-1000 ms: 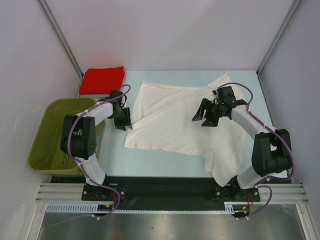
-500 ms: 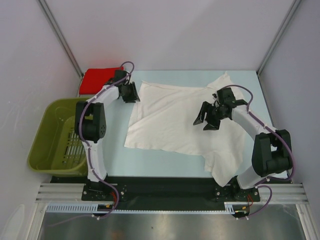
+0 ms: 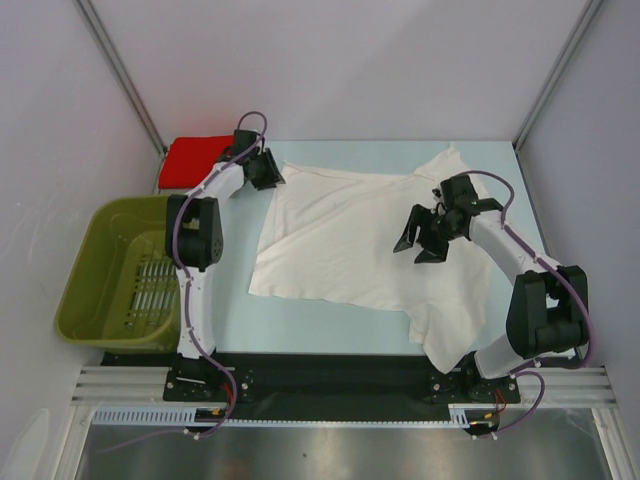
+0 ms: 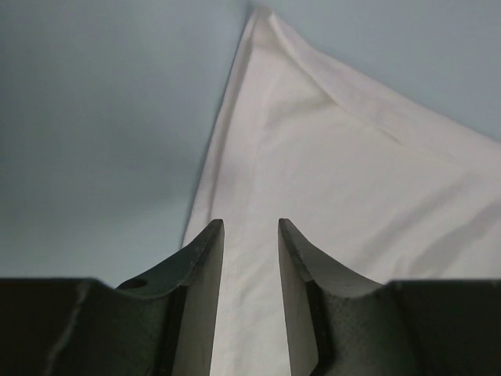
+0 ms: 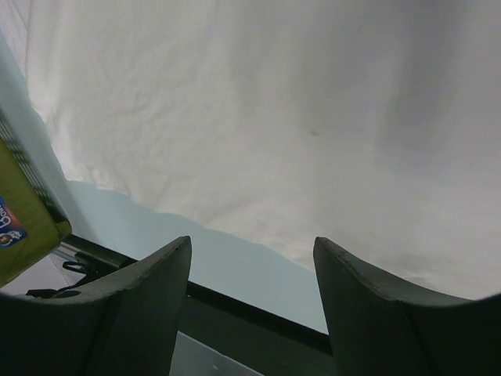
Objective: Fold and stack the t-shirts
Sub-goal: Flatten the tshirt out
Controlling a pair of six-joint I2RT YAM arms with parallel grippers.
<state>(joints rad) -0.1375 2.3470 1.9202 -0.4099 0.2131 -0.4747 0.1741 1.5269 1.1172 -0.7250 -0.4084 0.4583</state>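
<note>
The white t-shirt (image 3: 350, 235) lies spread and rumpled on the pale blue table, plain side up; no black print shows. The folded red t-shirt (image 3: 195, 160) lies at the back left corner. My left gripper (image 3: 272, 175) is open at the white shirt's back left corner; in the left wrist view (image 4: 250, 227) its jaws stand apart over the cloth (image 4: 337, 180) with nothing between them. My right gripper (image 3: 420, 243) is open wide and empty above the shirt's right middle; the right wrist view (image 5: 252, 247) shows the white cloth (image 5: 274, 110) below it.
An olive-green plastic basket (image 3: 82, 290) stands on the table's left side, also glimpsed in the right wrist view (image 5: 19, 219). Bare table (image 3: 225, 300) lies between the shirt and the basket. Grey walls enclose the back and sides.
My left arm swung from beside the shirt's left edge back to its far left corner near the red shirt. My right gripper shifted slightly toward the front right, staying open.
</note>
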